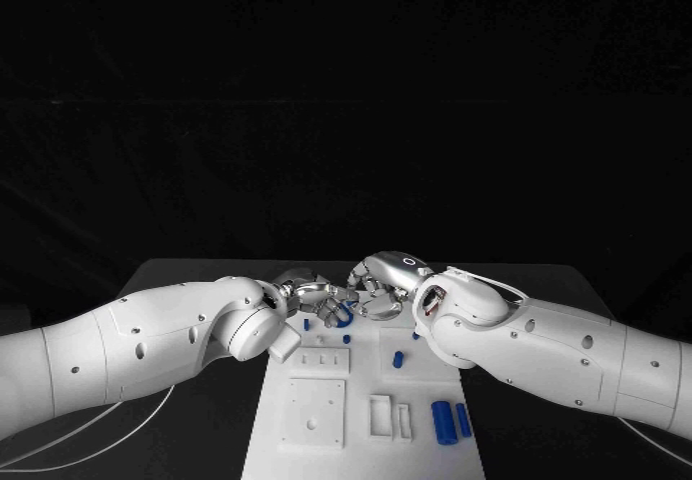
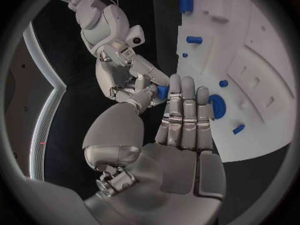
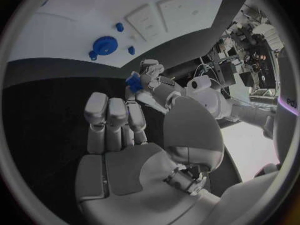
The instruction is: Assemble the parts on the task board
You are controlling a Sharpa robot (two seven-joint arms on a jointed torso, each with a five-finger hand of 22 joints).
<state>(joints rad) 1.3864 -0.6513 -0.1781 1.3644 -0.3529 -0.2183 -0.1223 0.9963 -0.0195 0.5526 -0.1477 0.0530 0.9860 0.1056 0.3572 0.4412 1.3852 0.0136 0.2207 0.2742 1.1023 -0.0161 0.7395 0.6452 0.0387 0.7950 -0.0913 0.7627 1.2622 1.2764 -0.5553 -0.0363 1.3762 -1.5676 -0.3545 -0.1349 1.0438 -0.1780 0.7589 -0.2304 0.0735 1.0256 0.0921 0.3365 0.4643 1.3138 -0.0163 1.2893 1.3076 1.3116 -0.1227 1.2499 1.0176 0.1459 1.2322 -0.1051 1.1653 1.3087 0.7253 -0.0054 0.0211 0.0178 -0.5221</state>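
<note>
- Task board (image 1: 325,450): white plate at the middle of the black bench (image 1: 202,270), running from the near edge toward the two hands.
- Left hand (image 1: 307,296): silver, at the board's far end, close against the right hand. In the left wrist view its fingers (image 2: 185,115) lie straight and side by side, with nothing in the palm.
- Right hand (image 1: 378,290): silver, facing the left hand over the far end of the board. In the right wrist view its fingers (image 3: 109,116) are curled.
- Small blue part (image 3: 134,81): between the two hands' fingertips (which hand pinches it cannot be told).
- Blue gear (image 3: 104,46): lying on the board.
- Two blue cylinders (image 1: 450,421): side by side at the board's near right edge.
- Small blue pegs (image 1: 398,358): scattered on the board.
</note>
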